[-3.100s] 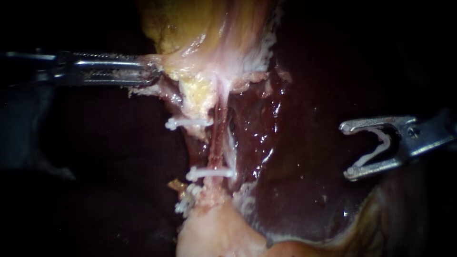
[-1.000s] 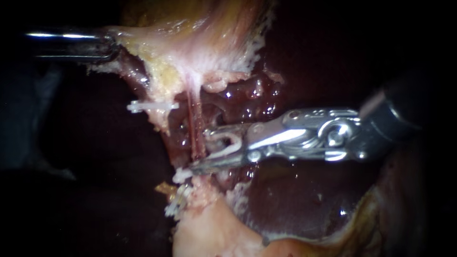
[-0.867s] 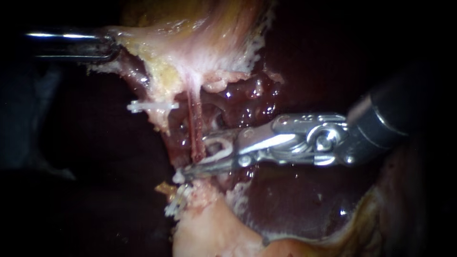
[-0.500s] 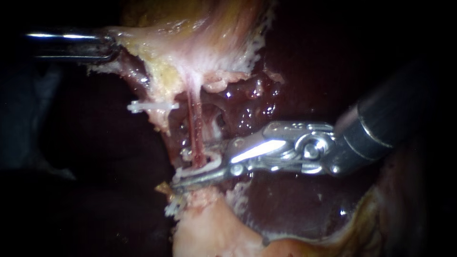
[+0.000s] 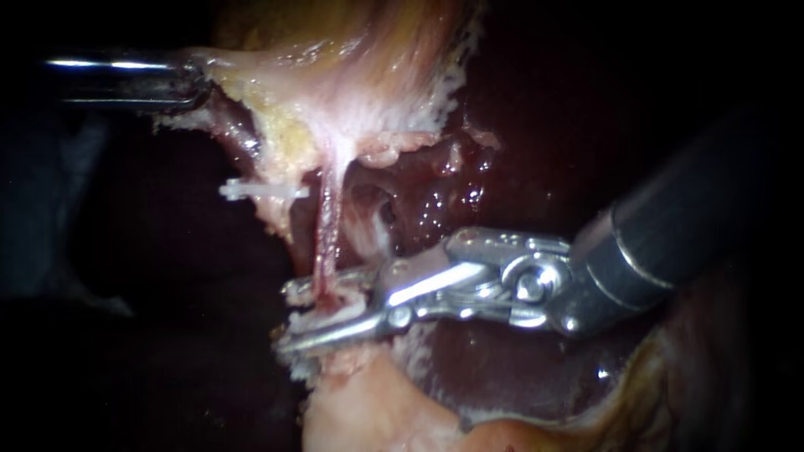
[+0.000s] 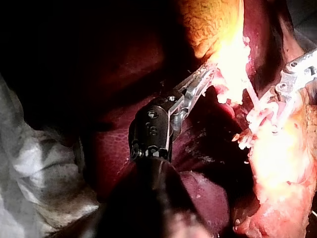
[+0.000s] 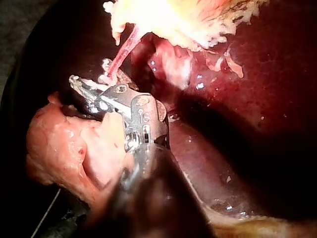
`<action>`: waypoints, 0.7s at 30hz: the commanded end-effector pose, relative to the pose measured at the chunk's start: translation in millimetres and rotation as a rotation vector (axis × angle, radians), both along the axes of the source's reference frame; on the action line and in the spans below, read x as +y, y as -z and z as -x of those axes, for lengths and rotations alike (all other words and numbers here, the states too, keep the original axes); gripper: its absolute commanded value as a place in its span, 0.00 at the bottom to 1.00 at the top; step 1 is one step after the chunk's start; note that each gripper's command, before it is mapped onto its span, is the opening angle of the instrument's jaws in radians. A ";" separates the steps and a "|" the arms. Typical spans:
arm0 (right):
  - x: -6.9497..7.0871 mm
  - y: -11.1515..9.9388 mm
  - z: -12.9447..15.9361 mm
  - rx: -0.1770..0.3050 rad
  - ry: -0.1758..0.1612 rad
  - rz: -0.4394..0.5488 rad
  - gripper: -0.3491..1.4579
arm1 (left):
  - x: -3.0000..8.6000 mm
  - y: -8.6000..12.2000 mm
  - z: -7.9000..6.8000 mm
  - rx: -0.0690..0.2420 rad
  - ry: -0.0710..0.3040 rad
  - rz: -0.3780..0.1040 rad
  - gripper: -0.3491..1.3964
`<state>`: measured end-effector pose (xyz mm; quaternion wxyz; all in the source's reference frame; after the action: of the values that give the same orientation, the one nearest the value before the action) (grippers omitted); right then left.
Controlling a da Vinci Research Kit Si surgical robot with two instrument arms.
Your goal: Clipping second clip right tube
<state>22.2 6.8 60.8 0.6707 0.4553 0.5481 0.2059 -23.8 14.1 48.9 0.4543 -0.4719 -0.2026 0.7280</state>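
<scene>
The right tube [image 5: 325,243], thin and reddish, runs down from the pale gallbladder tissue [image 5: 352,109]. My right instrument [image 5: 289,318] reaches in from the right. Its jaws stand apart astride the tube's lower end, holding a white clip [image 5: 335,316] between them. In the right wrist view the same jaws [image 7: 84,91] sit at the tube's [image 7: 121,57] foot. My left instrument [image 5: 197,79] is shut on the gallbladder's edge at the upper left and holds it taut. In the left wrist view its jaws [image 6: 207,77] bite pale tissue.
A white clip [image 5: 264,191] sits on the strand left of the tube. Dark red liver [image 5: 519,368] lies behind and below my right instrument. A pale lump of tissue [image 5: 360,410] lies under its jaws, with white clip ends [image 5: 293,368] beside it.
My right instrument came in from the right edge, slid its jaws over the tube and kept pushing left and down. The tube's lower end has bent left. My left instrument holds still.
</scene>
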 end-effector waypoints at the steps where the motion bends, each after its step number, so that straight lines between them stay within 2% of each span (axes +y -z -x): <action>1: -0.2 0.4 -0.1 0.011 0.008 -0.001 0.44 | 0.0 0.0 0.0 0.000 0.000 0.000 0.00; 5: -0.8 1.9 -0.4 0.047 0.037 -0.008 0.43 | 0.0 0.0 0.0 0.000 0.000 0.000 0.00; 9: -0.7 2.7 -0.5 0.050 0.031 -0.006 0.41 | 0.0 0.0 0.0 0.000 0.000 0.000 0.00; 14: -0.1 2.3 -0.1 0.046 0.024 -0.007 0.33 | 0.0 0.0 0.0 0.000 0.000 0.000 0.00; 21: 0.6 1.3 0.7 0.040 0.014 -0.004 0.17 | 0.0 0.0 0.0 0.000 0.000 0.000 0.00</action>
<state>21.4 7.5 59.5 0.6600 0.4647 0.5579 0.1928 -23.8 14.1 48.9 0.4541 -0.4719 -0.2027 0.7280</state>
